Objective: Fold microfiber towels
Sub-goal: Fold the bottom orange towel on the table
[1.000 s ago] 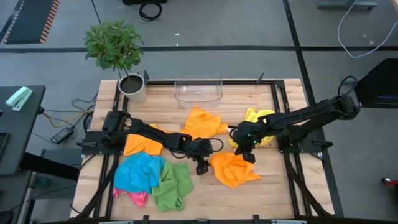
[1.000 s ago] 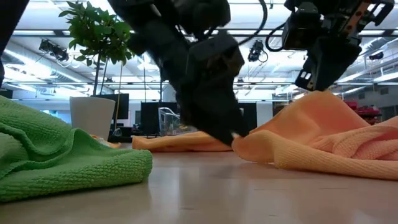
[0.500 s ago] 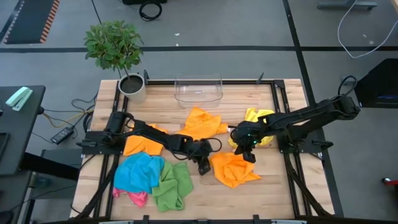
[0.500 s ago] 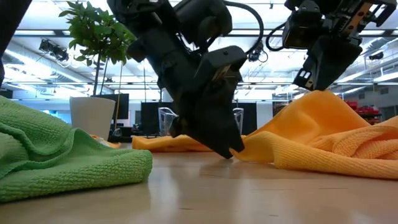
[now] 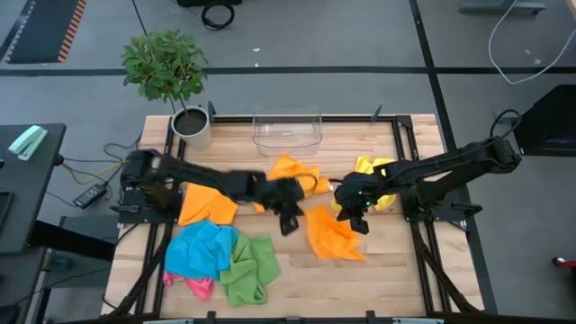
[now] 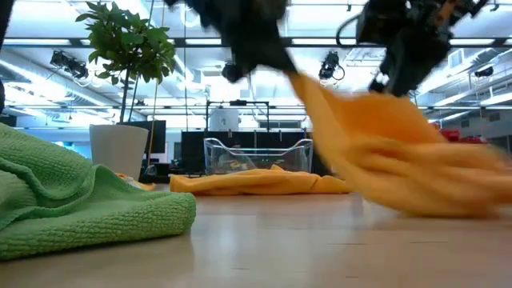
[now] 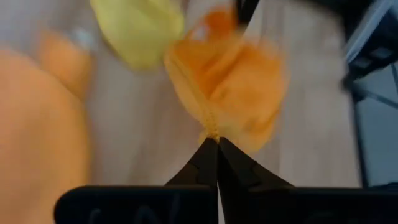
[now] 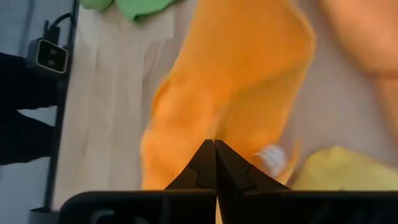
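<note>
An orange microfiber towel [image 5: 333, 236] hangs between my two grippers at the table's middle. My left gripper [image 5: 298, 219] is shut on the towel's left end, and my right gripper [image 5: 354, 220] is shut on its right, far part. In the low view the towel [image 6: 376, 152] slopes down from both grippers to the tabletop. Other towels lie loose on the table: orange [image 5: 293, 175], orange [image 5: 206, 208], yellow [image 5: 374, 173], blue [image 5: 202, 248], green [image 5: 252, 267] and pink [image 5: 194, 286]. My left gripper pinches the orange towel's hemmed corner [image 7: 211, 127] between its two shut fingertips, slanting down from the table's left. That end is lifted [image 6: 298, 80] and the cloth hangs below it. My right gripper pinches a bunched part of the towel [image 8: 219, 127] between its shut fingertips, slanting down from the right. How many layers it has cannot be told. The cloth hangs from it, with the lower part [image 6: 436, 196] at the tabletop.
A clear plastic bin [image 5: 288, 131] stands at the far edge's middle, and a potted plant [image 5: 189, 124] at the far left corner. Bare wood lies near the front edge, right of the green towel [image 6: 80, 200].
My left gripper has shut on the orange towel's left corner and risen quickly, moving a little toward the far edge. That end of the towel has lifted off the table and the cloth now hangs sloping between both grippers; its lower part has stayed down.
</note>
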Robot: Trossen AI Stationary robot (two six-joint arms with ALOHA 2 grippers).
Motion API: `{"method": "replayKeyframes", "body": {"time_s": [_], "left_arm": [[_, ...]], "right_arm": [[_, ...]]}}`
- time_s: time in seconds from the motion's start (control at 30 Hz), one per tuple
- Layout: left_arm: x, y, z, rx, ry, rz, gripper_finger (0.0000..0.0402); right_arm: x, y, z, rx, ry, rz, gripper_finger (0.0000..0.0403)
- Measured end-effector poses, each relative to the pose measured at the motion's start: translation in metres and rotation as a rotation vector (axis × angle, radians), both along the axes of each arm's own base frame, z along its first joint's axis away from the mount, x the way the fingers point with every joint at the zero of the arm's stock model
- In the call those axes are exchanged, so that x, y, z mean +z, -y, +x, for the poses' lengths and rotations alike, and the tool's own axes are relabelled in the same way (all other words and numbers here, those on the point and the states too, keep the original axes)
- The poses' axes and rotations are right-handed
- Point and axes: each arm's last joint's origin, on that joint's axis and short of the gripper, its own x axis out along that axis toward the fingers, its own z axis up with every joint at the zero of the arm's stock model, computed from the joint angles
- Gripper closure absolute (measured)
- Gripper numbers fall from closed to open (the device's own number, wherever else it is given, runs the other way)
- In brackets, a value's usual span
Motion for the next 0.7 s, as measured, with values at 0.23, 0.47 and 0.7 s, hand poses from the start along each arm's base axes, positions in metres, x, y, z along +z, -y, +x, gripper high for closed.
{"method": "replayKeyframes", "body": {"time_s": [0.23,0.47,0.7], "left_arm": [[0.115,-0.044,-0.04,0.043,0.182,0.208,0.0398],[0.168,-0.046,-0.067,-0.004,0.092,0.263,0.04],[0.118,0.023,-0.079,-0.191,-0.208,0.2,0.04]], "right_arm": [[0.085,0.023,0.003,-0.055,0.055,-0.32,0.0402],[0.142,0.025,-0.003,-0.125,0.169,-0.316,0.0402],[0.078,-0.055,-0.002,-0.107,0.0,-0.058,0.0402]]}}
